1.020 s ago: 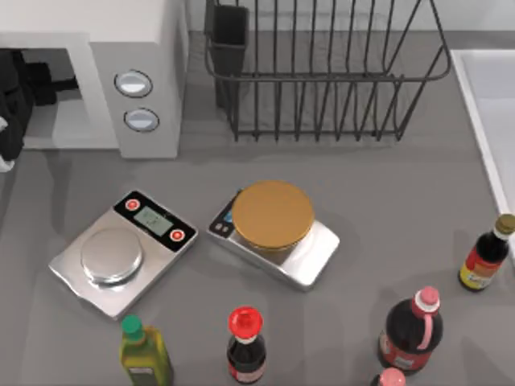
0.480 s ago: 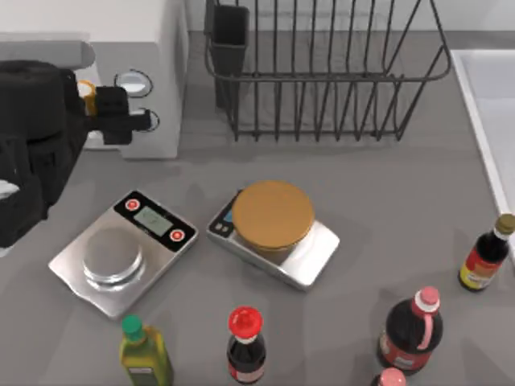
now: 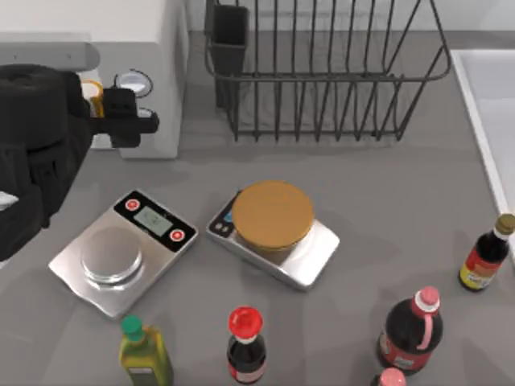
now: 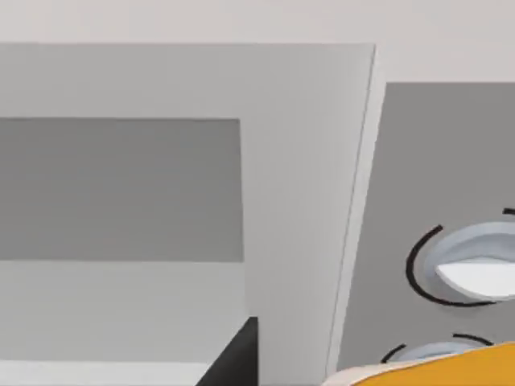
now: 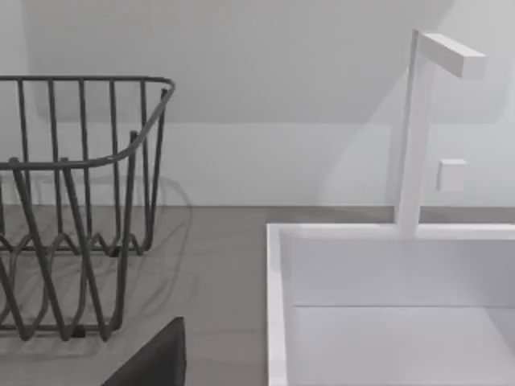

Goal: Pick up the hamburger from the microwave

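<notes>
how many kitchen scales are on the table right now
2. One scale, its round steel plate bare, lies toward the table's left; the other scale lies at the middle with a golden-brown disc on top. None seems hidden.

Hamburger [image 3: 94, 94]: small rounded item, tan-orange with a whitish part, seen in the upper left of the top view. It is held in the left gripper's jaws just in front of the microwave's front face, beside the upper knob, partly hidden by dark hardware. In the left wrist view a yellow-orange and pale edge of it [image 4: 451, 370] shows at the lower right corner.

Microwave [image 3: 165, 56]: large white box, upper left of the top view, upright against the back. Two round silver-blue knobs on its front panel; grey-white cavity [image 4: 121, 189] open to view.
</notes>
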Robot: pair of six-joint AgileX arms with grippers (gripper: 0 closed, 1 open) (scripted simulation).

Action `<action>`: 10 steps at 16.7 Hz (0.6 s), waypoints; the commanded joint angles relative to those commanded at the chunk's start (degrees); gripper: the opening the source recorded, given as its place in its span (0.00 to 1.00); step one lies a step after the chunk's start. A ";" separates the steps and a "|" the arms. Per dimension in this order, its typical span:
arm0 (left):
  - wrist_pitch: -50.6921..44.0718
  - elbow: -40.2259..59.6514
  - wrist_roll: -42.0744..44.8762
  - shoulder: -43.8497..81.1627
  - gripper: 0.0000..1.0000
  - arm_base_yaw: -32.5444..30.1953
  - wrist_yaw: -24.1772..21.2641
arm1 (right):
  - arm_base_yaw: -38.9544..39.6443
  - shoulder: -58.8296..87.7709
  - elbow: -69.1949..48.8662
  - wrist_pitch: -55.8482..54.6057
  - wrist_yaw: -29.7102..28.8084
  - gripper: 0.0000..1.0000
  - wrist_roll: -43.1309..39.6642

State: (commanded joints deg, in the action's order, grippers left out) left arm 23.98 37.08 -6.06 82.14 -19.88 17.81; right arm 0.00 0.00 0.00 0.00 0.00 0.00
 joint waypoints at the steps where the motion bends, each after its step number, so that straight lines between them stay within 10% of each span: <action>1: 1.32 0.18 -0.04 0.67 0.00 0.22 -0.58 | 0.00 0.00 0.00 0.00 0.00 1.00 0.00; 10: 33.90 -3.57 -0.36 21.48 0.00 0.80 -3.61 | 0.00 0.00 0.00 0.00 0.00 1.00 0.00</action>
State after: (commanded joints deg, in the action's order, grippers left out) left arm 57.89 33.50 -6.42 103.62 -19.08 14.20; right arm 0.00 0.00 0.00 0.00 0.00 0.00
